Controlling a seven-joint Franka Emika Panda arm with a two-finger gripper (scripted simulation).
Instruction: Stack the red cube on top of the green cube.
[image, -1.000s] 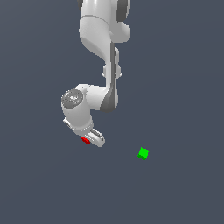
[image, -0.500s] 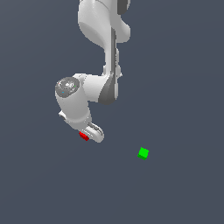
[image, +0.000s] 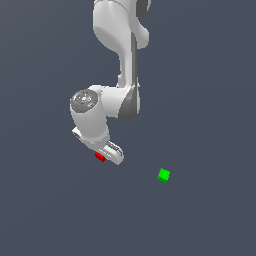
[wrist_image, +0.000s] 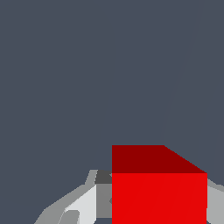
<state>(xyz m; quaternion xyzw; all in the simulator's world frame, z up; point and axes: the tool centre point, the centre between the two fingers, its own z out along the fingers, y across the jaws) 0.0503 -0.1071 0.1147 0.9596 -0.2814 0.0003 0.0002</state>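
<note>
The tiny red cube (image: 100, 156) sits between the fingers of my white gripper (image: 104, 155), which is shut on it and carries it above the grey floor. In the wrist view the red cube (wrist_image: 159, 190) fills the space between the grey fingers (wrist_image: 81, 205). The green cube (image: 163, 175) rests on the floor, well off toward the exterior view's right and slightly lower in the picture than the gripper. The green cube does not show in the wrist view.
The white arm (image: 120, 60) rises from the gripper toward the picture's upper edge. Plain dark grey floor (image: 210, 100) lies all around.
The gripper has lifted a little with the red cube in it, and the wrist has swung upward. The green cube has stayed where it was.
</note>
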